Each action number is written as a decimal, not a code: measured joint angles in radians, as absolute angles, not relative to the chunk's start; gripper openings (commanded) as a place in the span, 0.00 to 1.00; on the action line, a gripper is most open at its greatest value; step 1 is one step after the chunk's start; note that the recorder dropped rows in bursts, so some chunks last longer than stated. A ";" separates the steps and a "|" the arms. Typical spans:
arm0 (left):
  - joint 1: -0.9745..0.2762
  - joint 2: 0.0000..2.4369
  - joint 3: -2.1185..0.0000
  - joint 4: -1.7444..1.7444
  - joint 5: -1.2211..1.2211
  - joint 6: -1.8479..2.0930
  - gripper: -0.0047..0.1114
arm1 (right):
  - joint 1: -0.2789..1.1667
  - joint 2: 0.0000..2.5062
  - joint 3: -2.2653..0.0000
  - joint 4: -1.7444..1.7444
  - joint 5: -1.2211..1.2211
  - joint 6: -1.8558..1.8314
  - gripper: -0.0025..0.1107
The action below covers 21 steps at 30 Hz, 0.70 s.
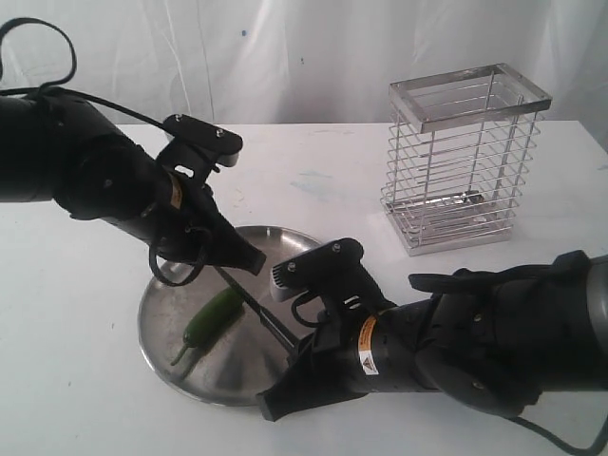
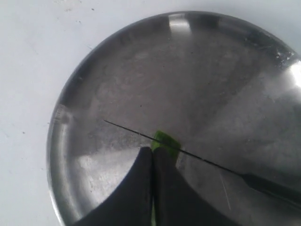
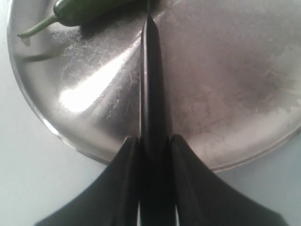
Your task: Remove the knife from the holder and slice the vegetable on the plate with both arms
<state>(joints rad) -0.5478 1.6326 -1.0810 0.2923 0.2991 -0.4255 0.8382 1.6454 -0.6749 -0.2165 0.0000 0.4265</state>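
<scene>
The steel plate (image 1: 161, 313) holds the green chilli (image 1: 211, 321), stem end toward the front. My right gripper (image 1: 285, 366) is shut on the black knife (image 1: 261, 318) by its handle, at the plate's near rim. In the right wrist view the handle (image 3: 153, 94) runs straight out toward the chilli (image 3: 89, 9). The thin blade (image 2: 207, 162) lies edge-on across the chilli's thick end (image 2: 165, 141). My left gripper (image 2: 153, 151) is shut, its fingertips together just over that same end; whether they touch it I cannot tell.
The silver wire holder (image 1: 465, 161) stands at the back right with nothing inside. White tabletop (image 1: 76, 380) surrounds the plate (image 2: 188, 70). Both bulky black arms crowd over the plate's back left and near right side.
</scene>
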 measured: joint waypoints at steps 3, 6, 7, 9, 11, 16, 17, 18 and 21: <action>-0.548 1.671 -1.081 0.270 0.292 -0.425 0.04 | 0.838 1.645 -0.675 -0.216 0.000 0.427 0.02; -0.548 1.691 -1.081 0.245 0.275 -0.421 0.04 | 0.838 1.645 -0.675 -0.216 0.000 0.427 0.02; -0.548 1.694 -1.081 0.234 0.270 -0.419 0.04 | 0.838 1.645 -0.675 -0.216 0.000 0.427 0.02; -0.548 1.698 -1.081 0.225 0.253 -0.417 0.04 | 0.838 1.645 -0.675 -0.216 0.000 0.427 0.02; -0.548 1.698 -1.081 0.223 0.241 -0.415 0.04 | 0.838 1.645 -0.675 -0.216 0.000 0.427 0.02; -0.558 1.698 -1.081 0.206 0.227 -0.410 0.04 | 0.838 1.645 -0.675 -0.216 0.000 0.427 0.02; -0.561 1.698 -1.081 0.206 0.227 -0.406 0.04 | 0.838 1.645 -0.675 -0.216 0.000 0.427 0.02; -0.562 1.700 -1.081 0.206 0.225 -0.398 0.04 | 0.838 1.645 -0.675 -0.216 0.000 0.427 0.02; -0.564 1.722 -1.081 0.206 0.220 -0.389 0.04 | 0.838 1.645 -0.675 -0.216 0.000 0.427 0.02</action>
<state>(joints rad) -0.5644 1.7220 -1.0810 0.2061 0.2197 -0.3888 0.8382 1.6454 -0.6749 -0.2165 0.0000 0.4265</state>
